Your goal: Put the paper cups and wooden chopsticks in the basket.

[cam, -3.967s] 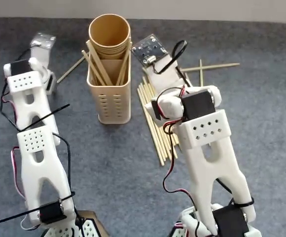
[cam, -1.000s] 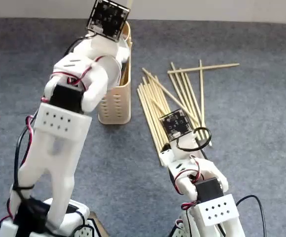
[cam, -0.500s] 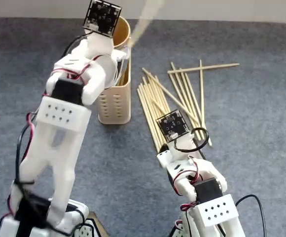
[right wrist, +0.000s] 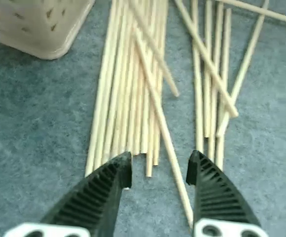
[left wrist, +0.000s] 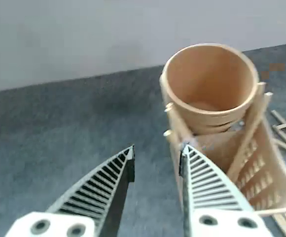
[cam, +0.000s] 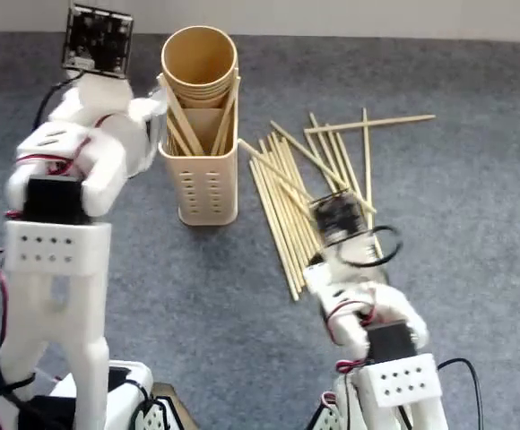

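Note:
A beige slotted basket [cam: 208, 184] stands upright with a stack of paper cups [cam: 199, 58] and a few wooden chopsticks [cam: 184, 125] in it. My left gripper [cam: 151, 109] hangs open and empty just left of the basket's rim. From its wrist I see the cups [left wrist: 209, 84], the basket [left wrist: 261, 163] and the gripper [left wrist: 158, 150]. Several loose chopsticks [cam: 282, 193] lie on the grey mat right of the basket. My right gripper [right wrist: 160, 155] is open low over the near ends of that pile [right wrist: 133, 94], holding nothing.
The grey carpet-like mat [cam: 475, 206] covers the table. More chopsticks [cam: 368, 121] lie crossed at the far right of the pile. A basket corner [right wrist: 39, 24] shows beside the pile. Open mat lies in front of the basket and to the far right.
My left arm swung left off the basket top, and the chopstick that stuck up above it is gone from its jaws. My right arm shifted slightly over the loose pile.

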You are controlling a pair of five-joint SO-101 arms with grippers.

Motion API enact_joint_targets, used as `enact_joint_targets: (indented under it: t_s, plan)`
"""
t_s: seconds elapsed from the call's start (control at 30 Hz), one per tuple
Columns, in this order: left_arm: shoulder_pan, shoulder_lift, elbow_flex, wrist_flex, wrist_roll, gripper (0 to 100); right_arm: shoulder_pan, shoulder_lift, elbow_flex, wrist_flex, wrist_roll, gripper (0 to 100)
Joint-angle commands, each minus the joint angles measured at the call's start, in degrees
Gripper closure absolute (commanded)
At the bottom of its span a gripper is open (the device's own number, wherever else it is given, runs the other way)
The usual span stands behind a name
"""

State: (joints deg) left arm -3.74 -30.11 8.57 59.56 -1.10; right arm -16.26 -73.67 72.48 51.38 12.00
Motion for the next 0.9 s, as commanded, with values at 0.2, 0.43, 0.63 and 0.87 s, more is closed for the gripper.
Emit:
enact_joint_targets:
  t_s: [0.2,0.43,0.63,0.87]
  plan:
    - [-15.3,-1.3,5.5,36.7,0.4,82,8.6,25.4,-29.8,14.2,9.8,80.5]
    - [-17.1,-1.2,30.7,7.1,1.1,82,4.3,60.1,-50.6,14.0,11.9,80.5]
    - [-23.6,-1.1,40.7,-6.3,0.9,82,-1.2,72.2,-56.3,7.2,12.1,80.5]
    - [-23.9,-1.1,46.9,-14.9,0.9,82,-3.5,72.2,-52.3,-2.0,11.9,80.5]
